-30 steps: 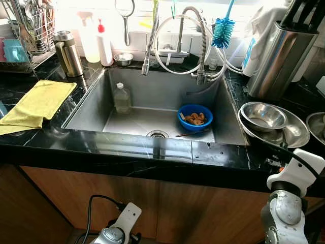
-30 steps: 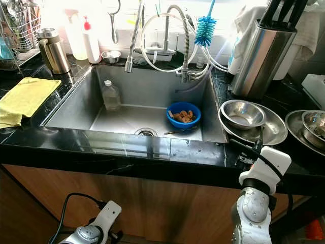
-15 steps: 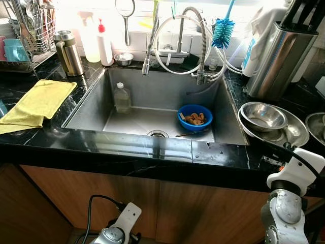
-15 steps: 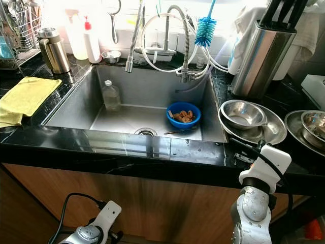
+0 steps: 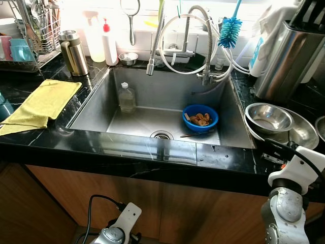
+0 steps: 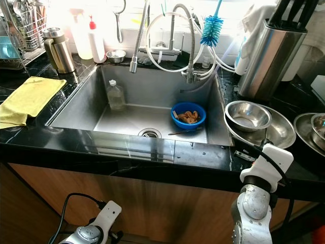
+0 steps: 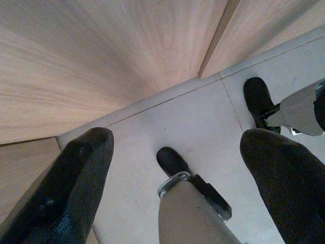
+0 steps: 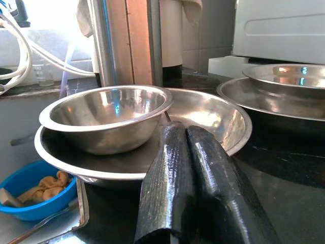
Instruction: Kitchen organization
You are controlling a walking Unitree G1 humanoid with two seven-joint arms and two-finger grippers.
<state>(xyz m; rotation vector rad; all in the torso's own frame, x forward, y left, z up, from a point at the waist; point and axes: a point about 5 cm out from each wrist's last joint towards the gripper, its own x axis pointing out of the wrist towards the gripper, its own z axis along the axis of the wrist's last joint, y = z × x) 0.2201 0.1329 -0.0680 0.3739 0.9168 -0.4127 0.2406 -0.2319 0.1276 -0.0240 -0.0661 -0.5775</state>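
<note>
Steel bowls [image 8: 109, 114] beyond right gripper's [image 8: 185, 133] pressed-together, empty fingers

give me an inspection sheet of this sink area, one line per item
surface: black marble counter around a steel sink.
job's things: blue bowl of scraps and clear bottle in the sink; small steel bowl nested in a wide one.
clutter: yellow cloth, flask, blue brush, knife block, dish rack.
grippers: right tool shut, empty, at the counter edge before the bowls; left tool open, low by the cabinet.
cables: black cable on the left arm.
surroundings: wooden cabinet doors, pale floor tiles.
</note>
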